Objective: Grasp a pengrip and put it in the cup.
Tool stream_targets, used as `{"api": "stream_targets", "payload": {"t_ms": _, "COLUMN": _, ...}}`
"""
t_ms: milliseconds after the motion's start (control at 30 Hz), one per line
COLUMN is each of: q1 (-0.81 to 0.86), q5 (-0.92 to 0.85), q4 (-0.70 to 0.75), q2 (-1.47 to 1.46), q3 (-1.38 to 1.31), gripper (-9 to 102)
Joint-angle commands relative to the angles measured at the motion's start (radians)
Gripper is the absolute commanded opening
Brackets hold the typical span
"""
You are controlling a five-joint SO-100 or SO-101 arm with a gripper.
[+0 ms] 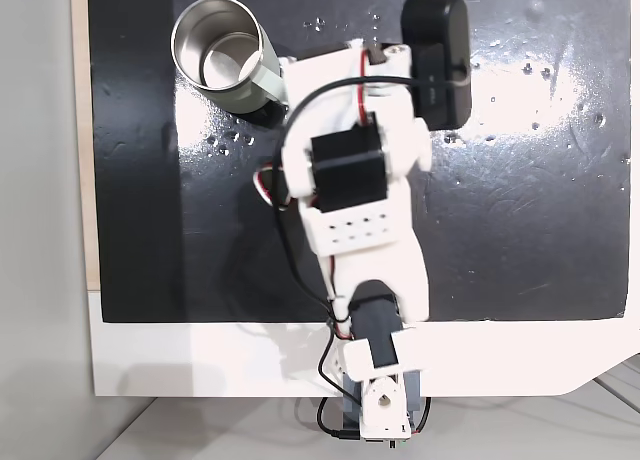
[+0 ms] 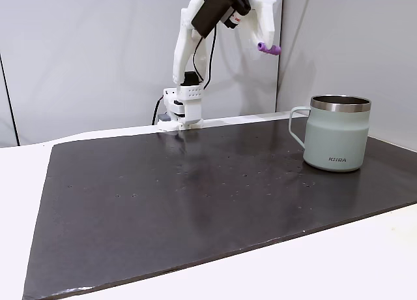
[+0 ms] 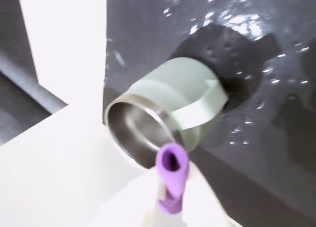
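From above, in a fixed view, I see my arm (image 1: 365, 200) folded over the dark mat (image 1: 520, 230) on the desk, with the cup (image 1: 222, 55) standing upright at the top left, its steel inside bare. The arm's own bulk hides the end effector here.

At the side, in a fixed view, the end effector (image 2: 266, 44) hangs high in the air, clamped on the pengrip (image 2: 269, 49), which pokes out sideways well above the cup (image 2: 337, 133) and short of its rim.

Through the wrist view, the pengrip (image 3: 172, 176) sits between the white fingers, its open end facing the lens, just beside the cup (image 3: 163, 113) mouth.

I judge the pengrip light, soft and rubbery; its ribs should resist slipping, but a hard squeeze could flatten it. Mid-length looks the best hold.
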Motion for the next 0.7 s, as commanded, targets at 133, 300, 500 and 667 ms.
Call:
{"api": "stream_targets", "payload": {"t_ms": 133, "q1": -0.046, "q5": 0.02, "q4": -0.141, "q2": -0.156, "q3": -0.262, "gripper": 0}}
{"api": "stream_targets", "payload": {"t_ms": 300, "q1": -0.066, "q5": -0.021, "q4": -0.186, "q2": -0.301, "q3": -0.442, "gripper": 0}}
{"api": "stream_targets", "payload": {"t_ms": 500, "q1": -0.152, "q5": -0.095, "q4": -0.193, "q2": -0.474, "q3": -0.661, "gripper": 0}}
{"api": "stream_targets", "payload": {"t_ms": 667, "q1": -0.213, "q5": -0.109, "q4": -0.193, "q2": -0.558, "q3": -0.724, "gripper": 0}}
